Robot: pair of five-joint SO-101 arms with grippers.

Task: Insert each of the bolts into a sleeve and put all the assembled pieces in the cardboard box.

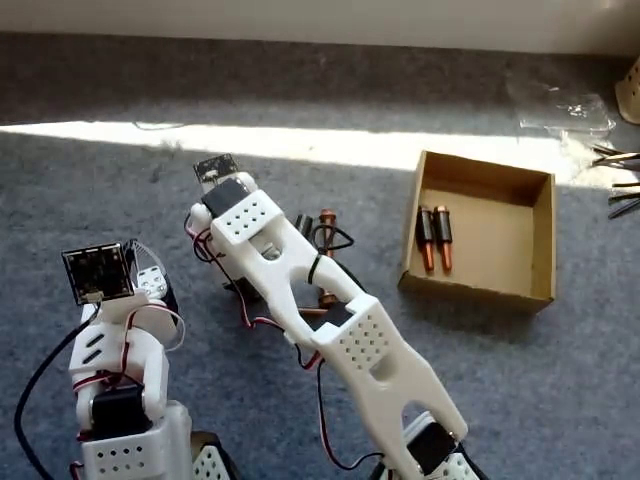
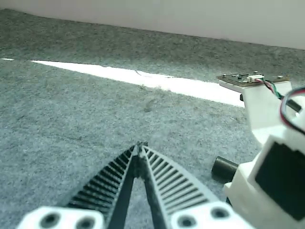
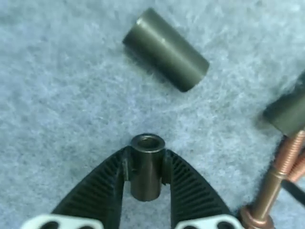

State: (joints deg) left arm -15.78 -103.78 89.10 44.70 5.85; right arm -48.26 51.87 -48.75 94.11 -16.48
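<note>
Your right tool (image 3: 146, 155) is closed firmly on a dark sleeve (image 3: 147, 167). It grips the sleeve by its sides, with the open bore facing up toward the wrist camera, just above the grey worktop (image 1: 500, 380). A second sleeve (image 3: 166, 49) lies on its side a little beyond. A third sleeve (image 3: 287, 114) lies off to one side, touching the copper bolts (image 3: 274, 183). Your left tool (image 2: 139, 148) has its tips pressed together on nothing and sits well above bare worktop. Two assembled pieces (image 1: 435, 238) already lie side by side in the cardboard box (image 1: 543, 240).

The step in hand looks like mating a bolt with the held sleeve. To do it well:

- Leave the grip where it is. The pads sit below the rim, so the bore mouth is clear.
- Spread the left tool before it goes to a bolt, and take the bolt close to its head so the shank sticks out free.
- Line the shank up with the bore before pushing. A tilted entry would probably jam or twist the sleeve in the pads.
- Approach slowly, because the bolts lie close together and touch the third sleeve, so a nudge could roll them.
</note>
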